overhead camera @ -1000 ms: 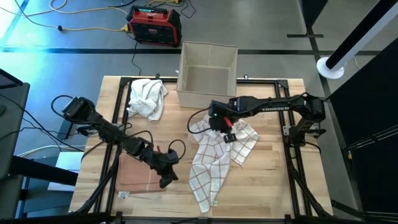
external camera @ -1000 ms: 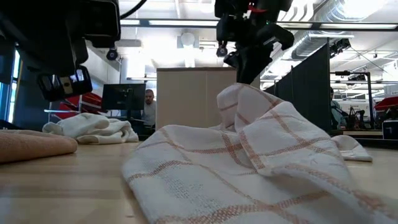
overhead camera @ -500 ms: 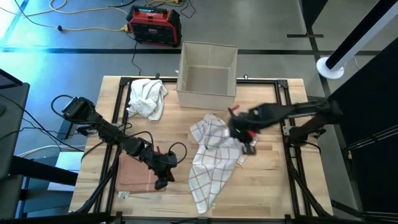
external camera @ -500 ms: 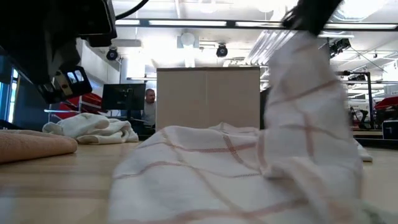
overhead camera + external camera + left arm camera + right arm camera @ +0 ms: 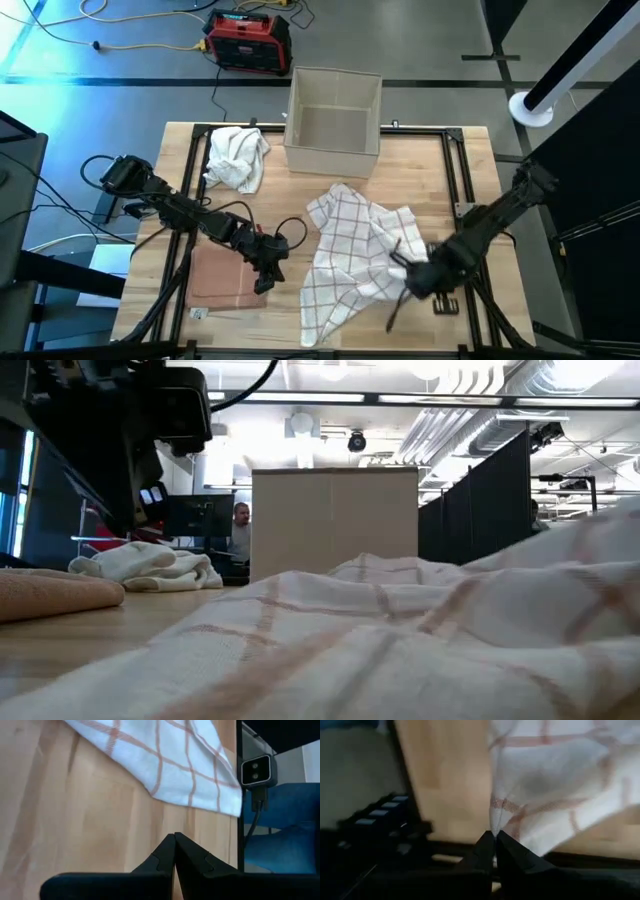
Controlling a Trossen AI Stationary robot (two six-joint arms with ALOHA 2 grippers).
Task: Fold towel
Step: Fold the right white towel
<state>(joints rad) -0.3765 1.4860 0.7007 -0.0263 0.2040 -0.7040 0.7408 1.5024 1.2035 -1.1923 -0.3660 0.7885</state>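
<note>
The checked towel (image 5: 350,250) lies crumpled on the table (image 5: 420,160), on the near side of the cardboard box (image 5: 333,120), spreading from just below the box toward the table's near edge. My right gripper (image 5: 415,278) is at the towel's near right corner, away from the box; its fingers are pressed together on a pinch of the fabric edge (image 5: 496,822). My left gripper (image 5: 265,275) sits to the left of the towel, apart from it, over the edge of a folded pink cloth (image 5: 218,278); its fingers (image 5: 167,852) are together with nothing between them. A crumpled white cloth (image 5: 236,156) lies just left of the box.
</note>
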